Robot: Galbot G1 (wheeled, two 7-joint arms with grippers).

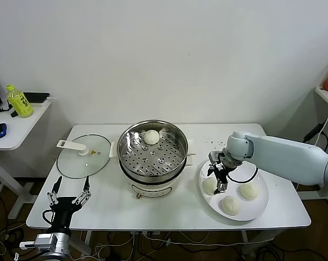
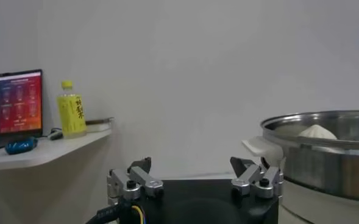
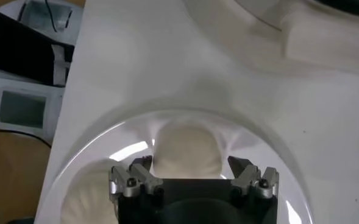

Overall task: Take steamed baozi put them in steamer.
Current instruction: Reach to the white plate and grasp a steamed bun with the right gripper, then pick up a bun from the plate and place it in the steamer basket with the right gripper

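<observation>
Head view: right gripper [image 1: 218, 178] hangs with jaws spread over the nearest steamed baozi [image 1: 209, 186] on the white plate [image 1: 259, 211]; two more buns sit beside it, and one bun [image 1: 151, 137] is already in the steamer [image 1: 153, 155]. The left gripper [image 1: 69, 193] is parked at the table's near-left corner, fingers splayed.
Handling: soft, light, easily dented, I'd say; take it gently across the sides, below the pleats.
Left wrist view: the bottle [image 2: 71, 111] has a yellow label, its writing unreadable.
Right wrist view: the bun lies between the open fingers [image 3: 251, 175], untouched.

Four baozi [image 1: 151, 137], one steamer [image 1: 153, 174], one plate [image 1: 260, 209], one lid [image 1: 98, 163], one bottle [image 1: 19, 101].
</observation>
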